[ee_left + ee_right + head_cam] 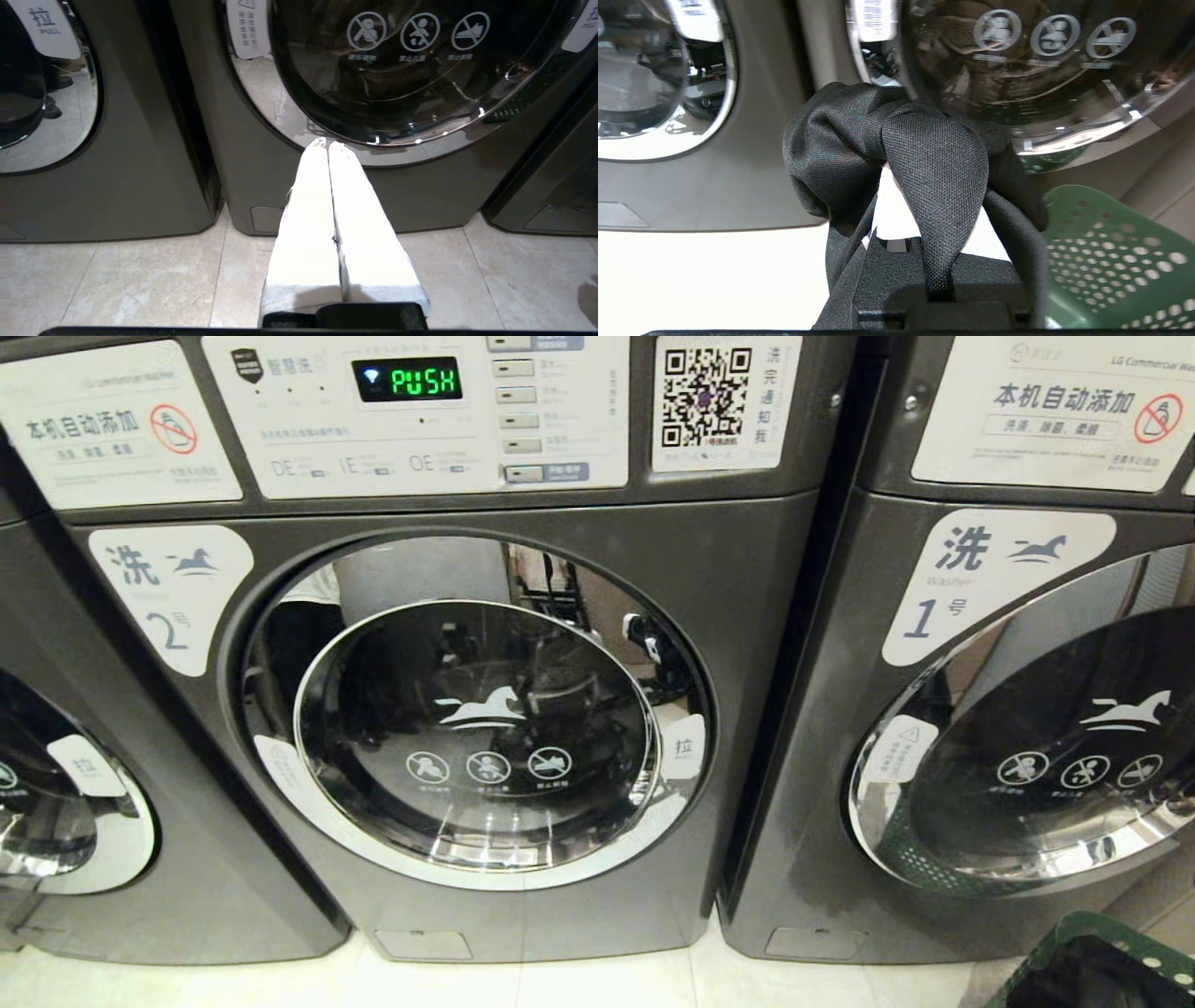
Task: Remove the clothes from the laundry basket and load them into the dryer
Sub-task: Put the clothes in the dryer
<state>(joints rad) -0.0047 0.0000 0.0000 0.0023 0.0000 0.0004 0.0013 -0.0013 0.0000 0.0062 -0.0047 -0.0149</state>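
Black clothes are draped over my right gripper, which is shut on a fold of the fabric. Most of its white fingers are hidden under the cloth. It hangs low in front of a round washer door, with the dark green laundry basket beside it on the floor. In the head view only a corner of the basket shows at the bottom right, with dark clothes inside. My left gripper is shut and empty, its white fingers pointing at the lower rim of a washer door. The dryer is out of view.
Three dark grey front-loaders stand side by side: washer number 2 in the middle with its display reading PUSH, washer number 1 to the right, another at the left. All doors are shut. Pale floor tiles run along their bases.
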